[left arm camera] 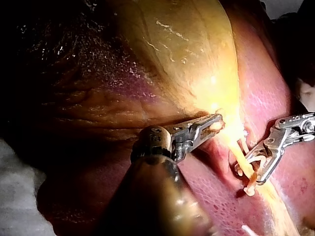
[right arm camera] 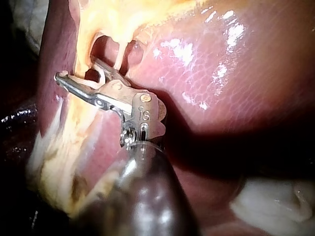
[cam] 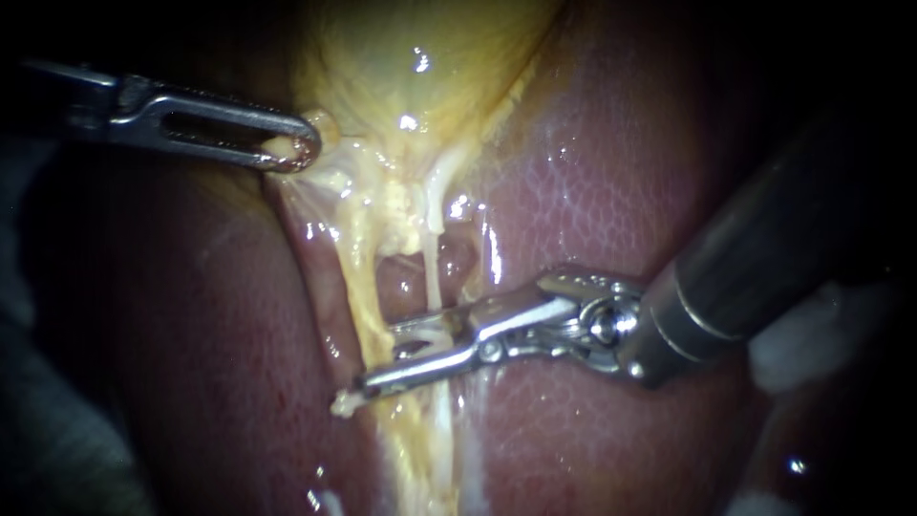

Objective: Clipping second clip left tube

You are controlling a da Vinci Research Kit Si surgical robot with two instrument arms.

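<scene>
Jaws of the right instrument (cam: 382, 356) straddled the left tube (cam: 366, 287), the yellow strand that ran down from the gallbladder (cam: 411, 67) over the liver (cam: 592, 191). The tube's long axis led away from the gallbladder. The jaws came in from the side and lay across it at nearly a right angle, so the coming move looked to need no turn, only a squeeze. They stood apart in a narrow V, one on each side of the tube, which passed between them near the tips. This was just below the gap that parted it from a thin white strand (cam: 436, 263). Whether a clip was loaded, or one already sat on the tube, could not be told. The left instrument (cam: 296, 148) was well apart, up at the gallbladder's neck. Its jaws were clenched on a fold of gallbladder tissue, seemingly to keep the tube taut.
</scene>
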